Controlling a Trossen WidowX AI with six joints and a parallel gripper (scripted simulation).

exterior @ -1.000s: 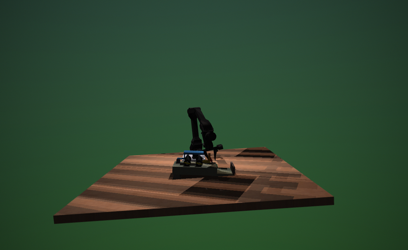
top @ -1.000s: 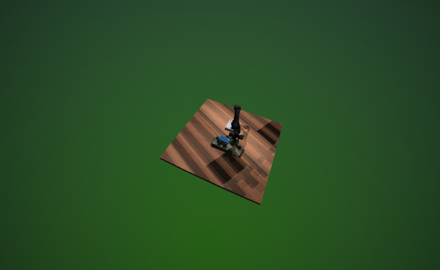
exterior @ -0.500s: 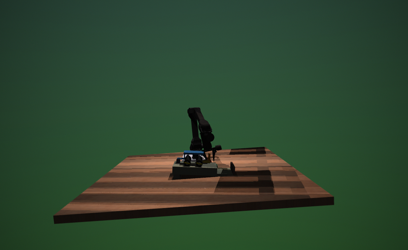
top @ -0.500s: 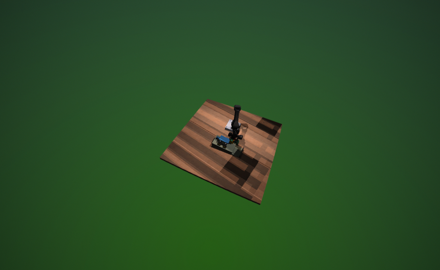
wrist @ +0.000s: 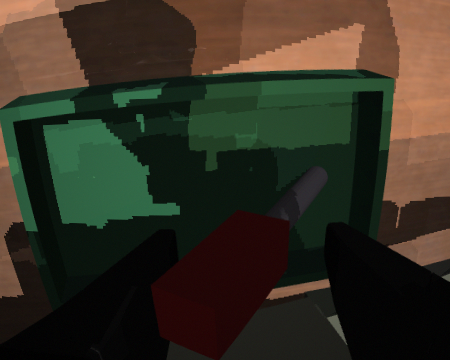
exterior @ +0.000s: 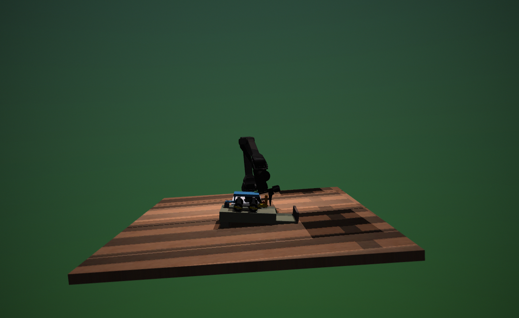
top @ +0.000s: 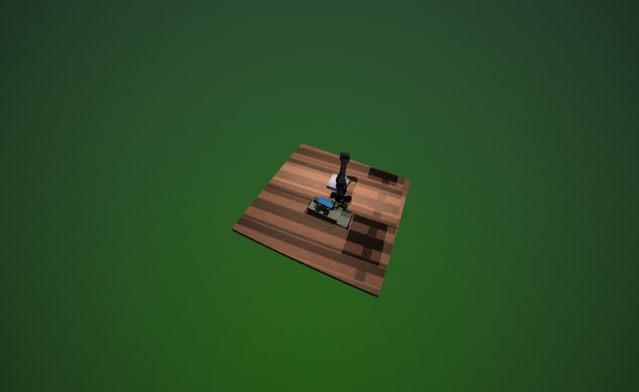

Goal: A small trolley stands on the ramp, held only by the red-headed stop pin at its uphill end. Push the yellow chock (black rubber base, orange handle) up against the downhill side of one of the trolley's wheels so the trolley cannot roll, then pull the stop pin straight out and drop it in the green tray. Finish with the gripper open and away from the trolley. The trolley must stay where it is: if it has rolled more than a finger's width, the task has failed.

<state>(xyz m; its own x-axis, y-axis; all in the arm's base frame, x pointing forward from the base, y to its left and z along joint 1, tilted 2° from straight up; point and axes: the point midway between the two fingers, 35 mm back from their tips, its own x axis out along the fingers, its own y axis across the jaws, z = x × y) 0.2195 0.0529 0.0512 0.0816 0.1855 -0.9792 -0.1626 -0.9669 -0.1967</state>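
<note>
The gripper (wrist: 252, 229) (exterior: 270, 203) is open low over the green tray (wrist: 295, 86) (top: 344, 206). The stop pin (wrist: 225, 282) lies slanted between the parted fingers, with a gap in view only on the right of its red head. Its grey shaft points to the tray's far right; whether it rests on the tray floor is unclear. The blue trolley (top: 325, 201) (exterior: 246, 193) stands on the grey ramp (exterior: 249, 217) (top: 333, 213). The yellow chock (exterior: 266, 200) stands at the downhill side of the trolley's wheels; contact is too small to tell.
The ramp's low end has an upright end board (exterior: 295, 213). A white plate (top: 332, 181) lies beside the arm's base. The ramp is close beside the tray, with its edge at the bottom of the wrist view. The wooden table (top: 282, 233) (exterior: 174, 253) carries everything.
</note>
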